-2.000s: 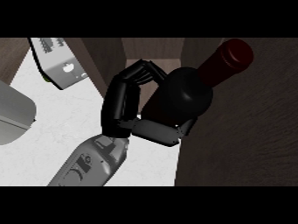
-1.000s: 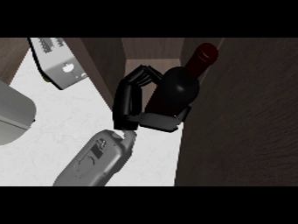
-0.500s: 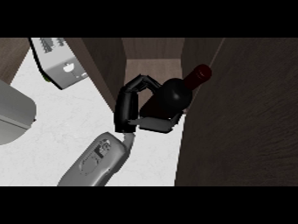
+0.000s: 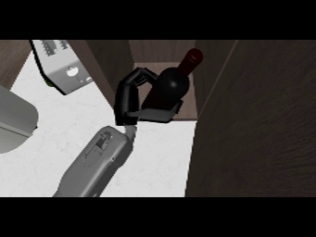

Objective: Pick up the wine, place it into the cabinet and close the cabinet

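Observation:
The wine bottle [image 4: 171, 85] is dark with a red cap and stands in the open mouth of the wooden cabinet [image 4: 153, 52], its cap pointing to the upper right. My left hand [image 4: 127, 101] is shut on the bottle's body from the left. The fingers [image 4: 137, 75] curl round its far side and the thumb [image 4: 161, 114] lies under its near side. The grey forearm [image 4: 95, 162] rises from the lower left. The bottle's base is hidden behind the hand. My right hand does not show.
A broad dark wooden panel [image 4: 269, 120] fills the right side, close beside the bottle. On the white counter [image 4: 58, 111] lie a light appliance with a knob [image 4: 63, 65] at the upper left and a large rounded grey object [image 4: 3, 120] at the left edge.
My left hand has carried the bottle away from me and up the view, from in front of the cabinet into its opening. The bottle now looks smaller.

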